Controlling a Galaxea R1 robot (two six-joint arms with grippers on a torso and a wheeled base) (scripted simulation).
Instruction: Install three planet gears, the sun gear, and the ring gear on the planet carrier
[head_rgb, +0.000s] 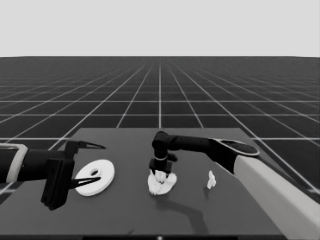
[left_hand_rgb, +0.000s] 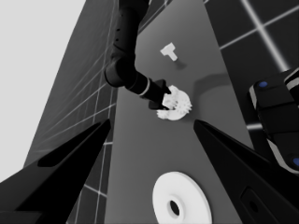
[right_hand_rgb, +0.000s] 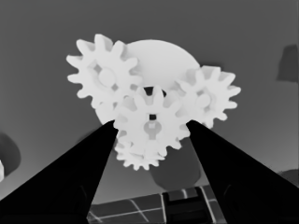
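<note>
The right tool (head_rgb: 160, 172) hangs over the middle of the counter (head_rgb: 125, 210), directly above the smaller round part (right_hand_rgb: 161, 58), which lies flat there with gears on it. In the right wrist view its two fingers (right_hand_rgb: 70, 182) press against both sides of a small toothed gear (right_hand_rgb: 152, 126) at the centre of the cluster, so the tool is clamped on that centre gear. Two more gears (right_hand_rgb: 105, 74) sit on the smaller round part to either side of the held one, their teeth meeting its teeth, and the toothed edge of a fourth gear (right_hand_rgb: 138, 161) shows just beneath it.

The larger round part (head_rgb: 95, 177) lies flat near the counter's left end, well apart from the cluster. The left tool (head_rgb: 85, 165) waits there at the part's edge, its fingers (left_hand_rgb: 70, 158) spread apart and not holding it.

A thin white piece (head_rgb: 211, 180) stands on the counter to the right of the cluster, clear of both arms.
</note>
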